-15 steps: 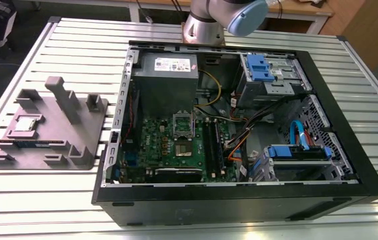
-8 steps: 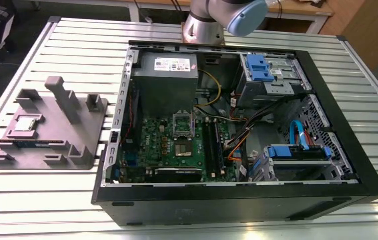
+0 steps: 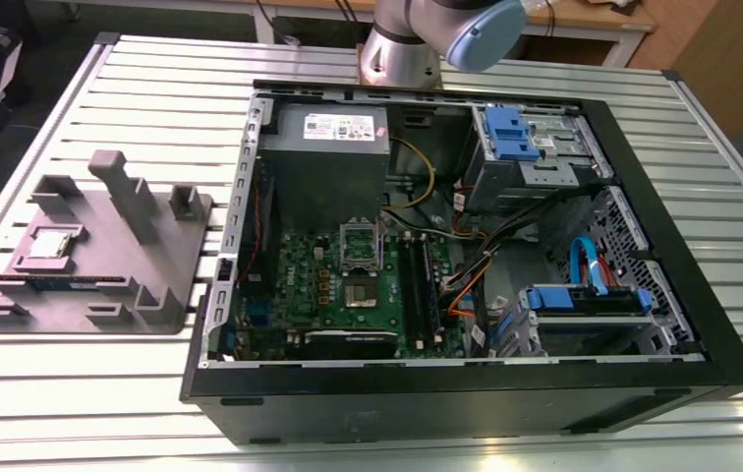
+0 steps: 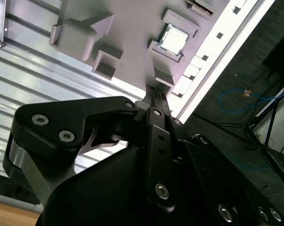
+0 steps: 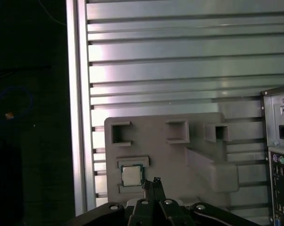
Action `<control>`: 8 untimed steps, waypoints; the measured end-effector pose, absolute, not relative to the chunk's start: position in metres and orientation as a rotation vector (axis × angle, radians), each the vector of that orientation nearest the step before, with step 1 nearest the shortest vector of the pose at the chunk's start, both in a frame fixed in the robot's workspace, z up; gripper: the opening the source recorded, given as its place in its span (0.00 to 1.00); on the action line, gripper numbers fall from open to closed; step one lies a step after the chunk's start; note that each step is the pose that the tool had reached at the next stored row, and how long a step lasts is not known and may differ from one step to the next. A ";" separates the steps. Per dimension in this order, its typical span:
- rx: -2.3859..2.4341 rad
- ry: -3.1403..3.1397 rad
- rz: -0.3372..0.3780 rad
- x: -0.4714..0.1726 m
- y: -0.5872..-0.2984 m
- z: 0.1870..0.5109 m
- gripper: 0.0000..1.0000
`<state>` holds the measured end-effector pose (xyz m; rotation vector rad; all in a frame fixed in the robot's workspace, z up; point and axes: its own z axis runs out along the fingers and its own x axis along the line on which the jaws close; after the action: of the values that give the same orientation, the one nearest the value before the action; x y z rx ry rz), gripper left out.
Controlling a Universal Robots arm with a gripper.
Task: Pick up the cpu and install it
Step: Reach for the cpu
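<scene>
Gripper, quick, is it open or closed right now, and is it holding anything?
Gripper: closed, holding nothing; the cpu lies in the grey holder.

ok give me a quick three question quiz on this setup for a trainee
1. True or false: the cpu is already seated on the motherboard.
2. Relative to the computer case, the grey fixture sits: A) inside it; B) on the slatted table, to the exterior view's left of it; C) on top of it.
3. Fill in: in both wrist views the gripper hangs above the fixture, nearest to the ____.

Key: 1 false, it lies in a recess of the fixture; 2 B; 3 cpu.
</scene>
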<state>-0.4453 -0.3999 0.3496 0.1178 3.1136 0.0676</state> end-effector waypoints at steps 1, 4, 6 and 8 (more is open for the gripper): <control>0.118 3.114 0.068 -0.446 -0.400 0.348 0.11; 0.119 3.118 0.067 -0.447 -0.401 0.343 0.11; 0.119 3.122 0.067 -0.447 -0.401 0.340 0.11; 0.119 3.125 0.067 -0.448 -0.402 0.337 0.11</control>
<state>-0.4478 -0.4017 0.3372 0.1189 3.1251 0.0672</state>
